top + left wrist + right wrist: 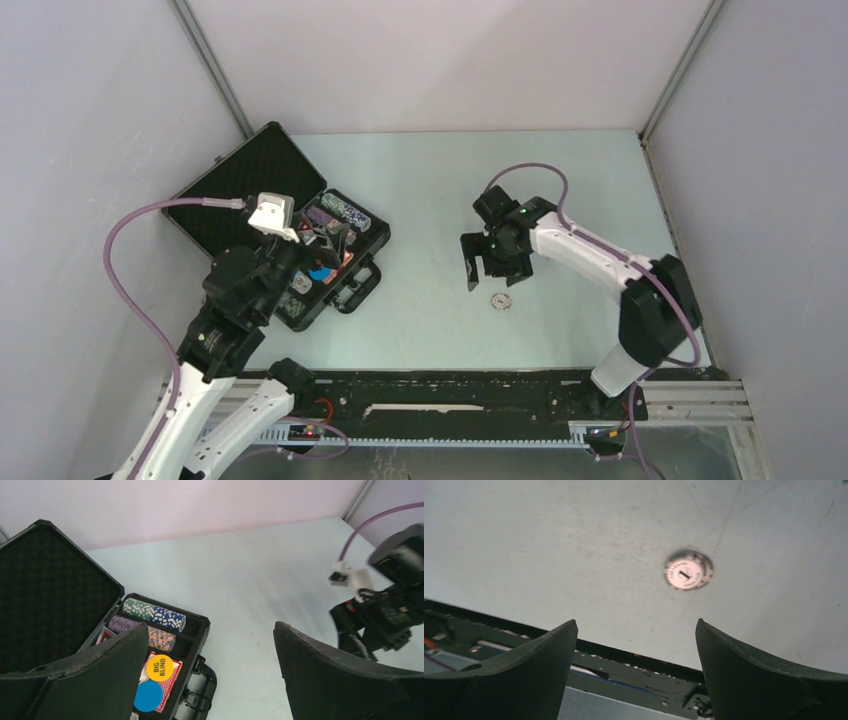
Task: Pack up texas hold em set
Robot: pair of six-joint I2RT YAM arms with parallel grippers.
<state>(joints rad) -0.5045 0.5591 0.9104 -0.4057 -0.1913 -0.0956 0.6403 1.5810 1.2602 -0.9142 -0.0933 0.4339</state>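
The black briefcase [352,296] of the texas hold em set lies open at the left, its foam-lined lid [240,178] leaning back. Inside it are chip rows [154,615], a red card deck [170,680], a yellow "BIG BLIND" disc [159,668] and a blue disc [148,696]. The handle [204,692] faces the table. My left gripper [211,626] hovers open over the case's near edge [315,262], holding nothing. A small stack of pale chips [499,301] lies alone on the table. My right gripper [490,275] hangs open just above and behind that stack [689,571], its jaws [636,625] empty.
A black rail [450,390] runs along the table's near edge, under the right gripper's view [624,660]. Grey walls close in the left, back and right. The right arm [385,610] shows at the far right of the left wrist view.
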